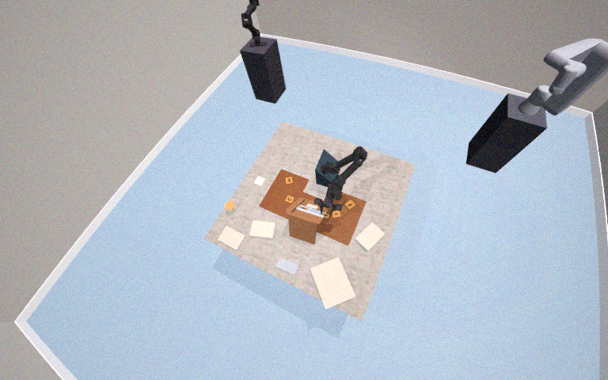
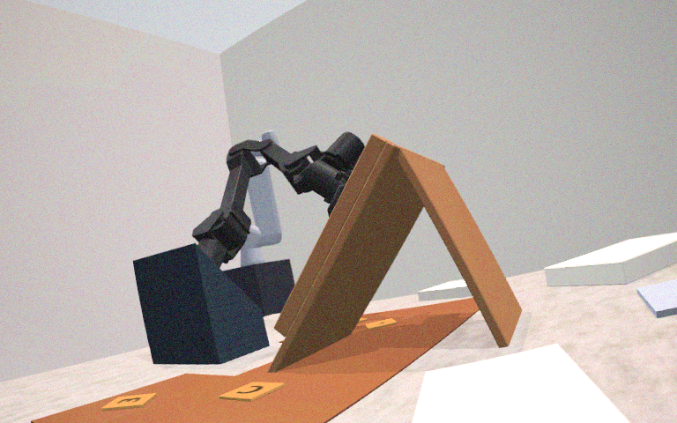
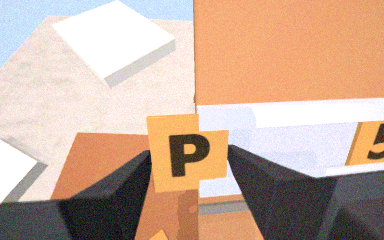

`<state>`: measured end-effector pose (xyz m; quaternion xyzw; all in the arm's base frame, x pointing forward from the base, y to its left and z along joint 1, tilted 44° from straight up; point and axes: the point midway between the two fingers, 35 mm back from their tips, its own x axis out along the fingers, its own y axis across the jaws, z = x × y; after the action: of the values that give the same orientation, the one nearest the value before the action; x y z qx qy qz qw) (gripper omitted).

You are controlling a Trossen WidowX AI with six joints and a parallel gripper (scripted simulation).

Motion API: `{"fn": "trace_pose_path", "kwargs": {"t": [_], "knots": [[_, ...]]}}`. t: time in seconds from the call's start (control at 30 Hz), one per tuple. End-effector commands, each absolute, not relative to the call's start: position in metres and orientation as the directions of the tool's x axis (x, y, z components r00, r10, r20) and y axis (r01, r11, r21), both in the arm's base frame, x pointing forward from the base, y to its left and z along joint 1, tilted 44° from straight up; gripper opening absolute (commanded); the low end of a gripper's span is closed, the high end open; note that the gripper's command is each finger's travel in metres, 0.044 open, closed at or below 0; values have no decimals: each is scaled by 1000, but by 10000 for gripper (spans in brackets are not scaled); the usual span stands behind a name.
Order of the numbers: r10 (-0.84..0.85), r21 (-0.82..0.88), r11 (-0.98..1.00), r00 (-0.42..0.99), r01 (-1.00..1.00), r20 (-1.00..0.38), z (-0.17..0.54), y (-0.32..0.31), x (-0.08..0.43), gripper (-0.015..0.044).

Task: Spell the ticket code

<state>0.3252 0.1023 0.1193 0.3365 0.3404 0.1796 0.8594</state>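
Note:
My gripper (image 3: 189, 152) is shut on the orange P tile (image 3: 187, 162), which reads upright in the wrist view. The tile is at the open left end of the pale letter rail (image 3: 320, 112) (image 1: 309, 210). Its right part is inside, between the rail's lips, and its left part sticks out. A tile marked 5 (image 3: 372, 145) sits farther right in the rail, with a gap between them. The rail is on the sloping board (image 3: 290, 50) (image 2: 349, 259). Loose tiles C (image 2: 252, 390) and E (image 2: 129, 401) lie on the mat. The ticket's code cannot be read.
More loose tiles (image 1: 350, 204) (image 1: 336, 214) lie on the brown mat (image 1: 345, 233) by the rail's open end. Pale blocks (image 1: 370, 236) (image 1: 262, 229) (image 1: 332, 283) and an orange round object (image 1: 229, 205) stand around on the counter. The dark arm base (image 1: 324, 172) is behind the board.

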Motion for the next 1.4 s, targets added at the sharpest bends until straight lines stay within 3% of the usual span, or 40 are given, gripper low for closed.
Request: {"fn": "trace_pose_path", "kwargs": {"t": [0.0, 1.37], "knots": [[541, 700, 710, 697, -78, -471, 114, 101, 324, 0], [541, 699, 711, 697, -78, -472, 101, 87, 325, 0]]}}
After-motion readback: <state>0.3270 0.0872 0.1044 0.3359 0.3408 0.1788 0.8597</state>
